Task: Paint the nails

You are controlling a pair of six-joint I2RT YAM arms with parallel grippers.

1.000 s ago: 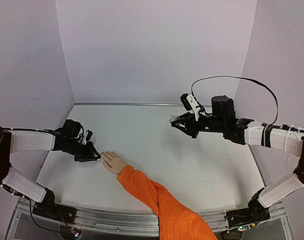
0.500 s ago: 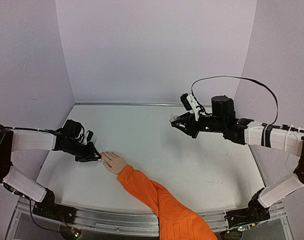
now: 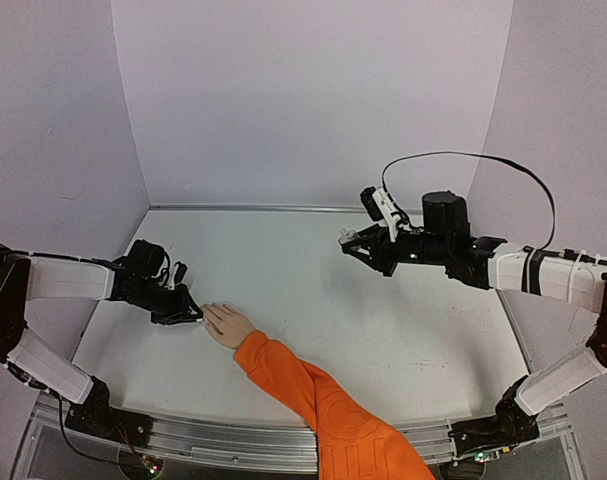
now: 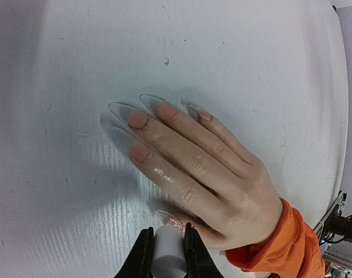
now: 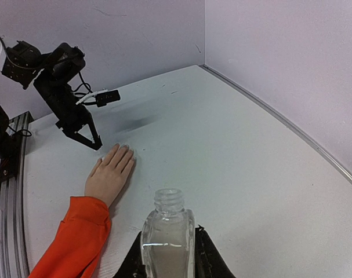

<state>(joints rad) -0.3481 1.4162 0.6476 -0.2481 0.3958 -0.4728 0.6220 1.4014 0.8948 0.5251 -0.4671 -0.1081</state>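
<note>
A pale hand (image 4: 210, 174) in an orange sleeve (image 3: 323, 410) lies palm down on the white table (image 3: 313, 280). Its nails (image 4: 122, 110) are long clear tips over pink nail beds. My left gripper (image 4: 167, 231) is shut on a small white cylindrical cap (image 4: 167, 255), right at the thumb nail (image 4: 171, 218); what is below the cap is hidden. In the top view the left gripper (image 3: 189, 314) touches the hand's (image 3: 228, 325) fingertip side. My right gripper (image 5: 168, 234) is shut on an uncapped clear glass bottle (image 5: 167, 231), held up at the right (image 3: 351, 242).
Plain walls (image 3: 313, 100) close the table at the back and both sides. A black cable (image 3: 463, 156) loops over the right arm. The sleeve runs off the near edge, between the arm bases.
</note>
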